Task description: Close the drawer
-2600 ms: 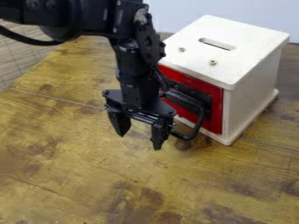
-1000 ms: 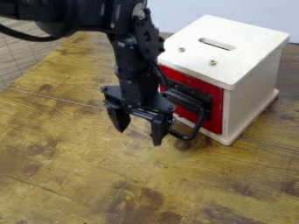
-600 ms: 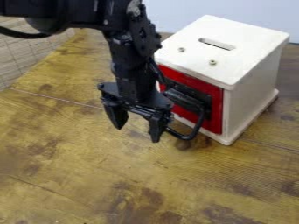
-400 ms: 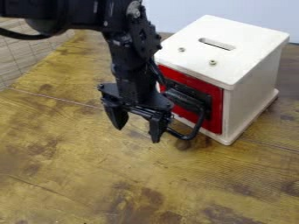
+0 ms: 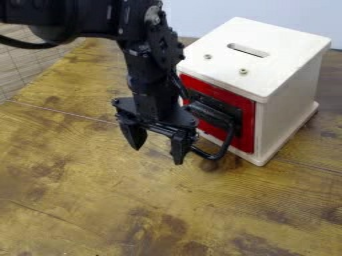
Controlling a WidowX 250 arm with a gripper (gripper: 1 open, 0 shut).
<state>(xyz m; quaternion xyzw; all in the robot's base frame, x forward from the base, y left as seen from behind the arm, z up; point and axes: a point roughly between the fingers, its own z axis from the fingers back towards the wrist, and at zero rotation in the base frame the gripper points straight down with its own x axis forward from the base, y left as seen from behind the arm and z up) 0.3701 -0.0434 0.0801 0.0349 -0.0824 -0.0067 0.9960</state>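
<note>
Red-fronted drawer (image 5: pixel 218 112) sits closed in its cabinet (image 5: pixel 263 85), just beside the tool (image 5: pixel 158 146), whose fingers are spread apart.

Facing you is a cream-white cube cabinet (image 5: pixel 262 62) with a slot and two small round screws on top, standing on a brown wood-grain table (image 5: pixel 80 180), with a pale wall (image 5: pixel 267 10) behind and grey tiling (image 5: pixel 30 68) at the left.

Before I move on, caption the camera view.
Open gripper beside the black handle of a red-fronted drawer.
</note>
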